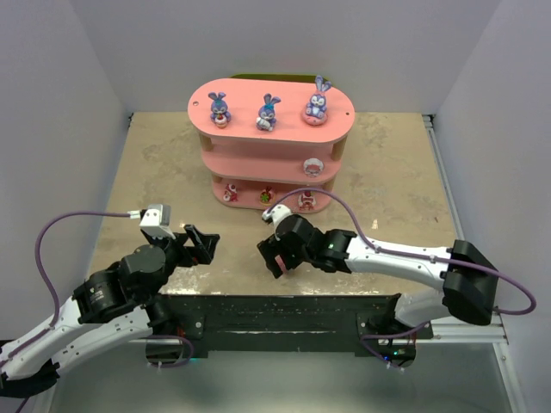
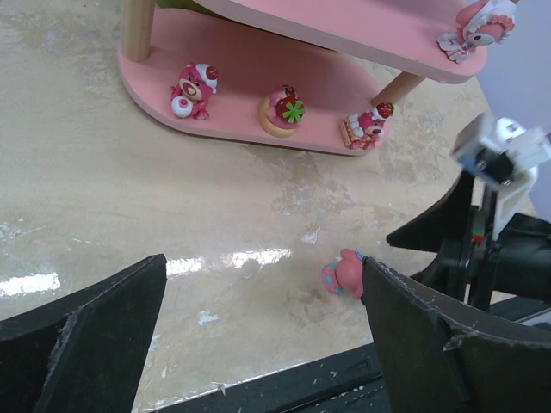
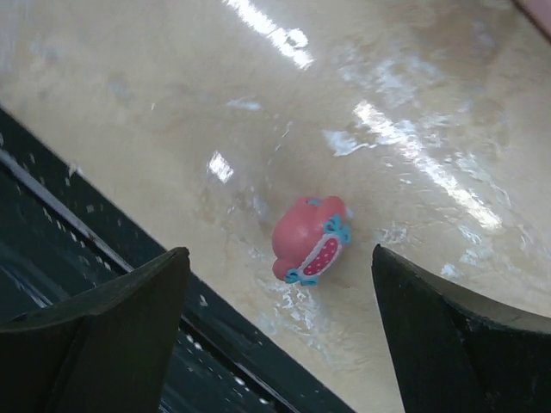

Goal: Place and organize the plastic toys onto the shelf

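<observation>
Already shelved: three bunnies [image 1: 268, 113] along the top board of the shelf [image 1: 258, 146]; one white-and-pink figure [image 1: 312, 166] on the middle board; three small pink and red figures [image 2: 282, 110] on the bottom board.
Left to do: one pink toy [image 3: 310, 249] with blue trim lies on the counter [image 1: 172, 172] near its front edge, well apart from the shelf.
Right pincer [image 3: 275, 258]: wide open and empty, a finger on either side of the toy, neither touching it.
Left pincer [image 2: 263, 262]: wide open and empty, high over the counter.
Progress: apparently one toy short of finished.
Counter: glossy marbled beige, streaked with glare.
Room: plain pale walls on three sides; black rail [image 1: 284, 310] at the near edge.
</observation>
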### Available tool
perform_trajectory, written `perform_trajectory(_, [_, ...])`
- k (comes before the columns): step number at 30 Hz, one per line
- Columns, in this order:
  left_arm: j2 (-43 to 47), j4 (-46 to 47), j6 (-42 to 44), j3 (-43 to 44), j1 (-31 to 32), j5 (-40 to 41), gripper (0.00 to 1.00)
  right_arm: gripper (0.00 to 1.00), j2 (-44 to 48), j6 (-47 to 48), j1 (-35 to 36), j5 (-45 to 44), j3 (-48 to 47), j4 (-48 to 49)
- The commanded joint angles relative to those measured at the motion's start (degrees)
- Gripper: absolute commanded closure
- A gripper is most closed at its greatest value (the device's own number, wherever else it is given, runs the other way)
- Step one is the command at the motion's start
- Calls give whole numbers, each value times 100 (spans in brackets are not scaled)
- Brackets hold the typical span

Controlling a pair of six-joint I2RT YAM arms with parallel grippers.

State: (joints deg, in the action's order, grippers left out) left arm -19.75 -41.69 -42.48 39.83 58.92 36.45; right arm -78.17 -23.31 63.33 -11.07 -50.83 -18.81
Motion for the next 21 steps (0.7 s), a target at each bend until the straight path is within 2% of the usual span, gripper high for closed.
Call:
perform_trajectory(1, [-38, 30, -85, -2, 6, 135, 1, 12, -548, 2100, -14, 1318, -278, -282])
perform_trajectory(5, [23, 3, -111, -11, 6, 99, 0, 12, -708, 2628, -14, 967, -585, -457])
perform_trajectory(10, [50, 65, -24, -28, 6, 117, 1, 12, -805, 3192, -66, 958, -735, -501])
perform_trajectory(15, [32, 38, -6, -11, 6, 126, 0, 13, -1155, 3684, -233, 1107, -981, -781])
perform_trajectory(19, [59, 38, 11, -11, 6, 161, 0, 14, -1358, 3991, -400, 1772, -1157, -1133])
perform_trajectory(21, [50, 38, 12, -11, 6, 161, 0, 14, -1446, 3940, -409, 1801, -1201, -1178])
